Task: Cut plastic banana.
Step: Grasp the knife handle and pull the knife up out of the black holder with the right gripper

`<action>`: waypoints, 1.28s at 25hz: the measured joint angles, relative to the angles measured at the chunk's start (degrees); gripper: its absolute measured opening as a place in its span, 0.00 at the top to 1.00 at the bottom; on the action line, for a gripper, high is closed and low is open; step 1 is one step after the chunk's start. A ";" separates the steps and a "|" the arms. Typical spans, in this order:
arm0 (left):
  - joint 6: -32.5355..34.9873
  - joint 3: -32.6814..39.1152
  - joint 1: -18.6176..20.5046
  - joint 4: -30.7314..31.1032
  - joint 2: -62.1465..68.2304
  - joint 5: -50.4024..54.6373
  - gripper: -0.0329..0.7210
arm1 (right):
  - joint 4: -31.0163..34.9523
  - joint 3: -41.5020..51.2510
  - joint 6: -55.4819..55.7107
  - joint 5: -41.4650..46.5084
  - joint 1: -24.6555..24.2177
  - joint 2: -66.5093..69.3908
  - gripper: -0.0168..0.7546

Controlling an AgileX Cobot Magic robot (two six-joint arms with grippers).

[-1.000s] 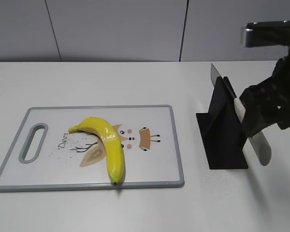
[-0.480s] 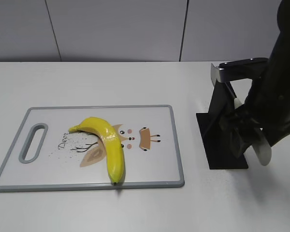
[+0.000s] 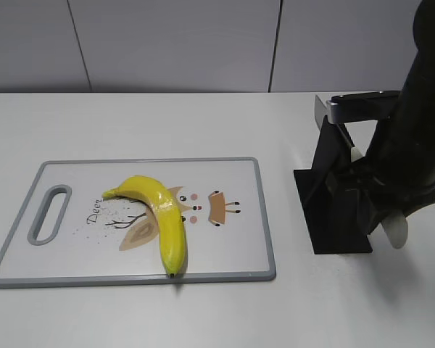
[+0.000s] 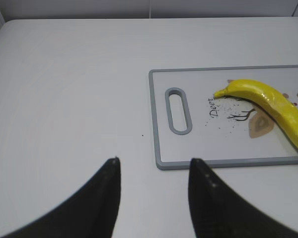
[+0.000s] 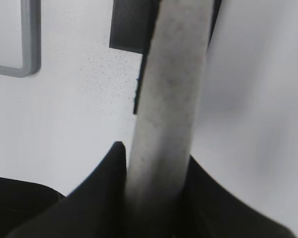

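Note:
The plastic banana (image 3: 163, 214) lies curved on the cutting board (image 3: 232, 177), dark tip toward the front edge; it also shows in the left wrist view (image 4: 273, 101). A knife with a pale handle (image 3: 396, 230) leans in a black stand (image 3: 333, 210), blade tip (image 3: 320, 109) pointing up and back. My right gripper (image 5: 156, 153) is shut on the knife handle (image 5: 174, 89); in the exterior view the arm (image 3: 413, 145) hides the jaws. My left gripper (image 4: 155, 161) is open and empty above the table, just off the board's handle-end corner.
The board (image 4: 188, 148) has a grey rim and a handle slot (image 3: 49, 212) at its left end. The stand's base (image 5: 129, 25) and a board corner (image 5: 31, 44) show in the right wrist view. A wall runs along the back of the white table (image 3: 167, 312).
The right arm has swung in over the knife and stand, covering most of the handle. The knife stays in the stand. The banana and board have not moved.

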 joint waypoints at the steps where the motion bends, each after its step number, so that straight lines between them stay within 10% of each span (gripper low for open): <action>1: 0.00 0.00 0.00 0.00 0.00 0.00 0.38 | 0.08 0.00 0.00 0.00 0.00 0.00 0.69; 32: 0.00 0.00 0.00 0.00 0.00 -0.51 0.38 | -2.23 -7.08 3.30 -0.08 0.11 -19.70 0.73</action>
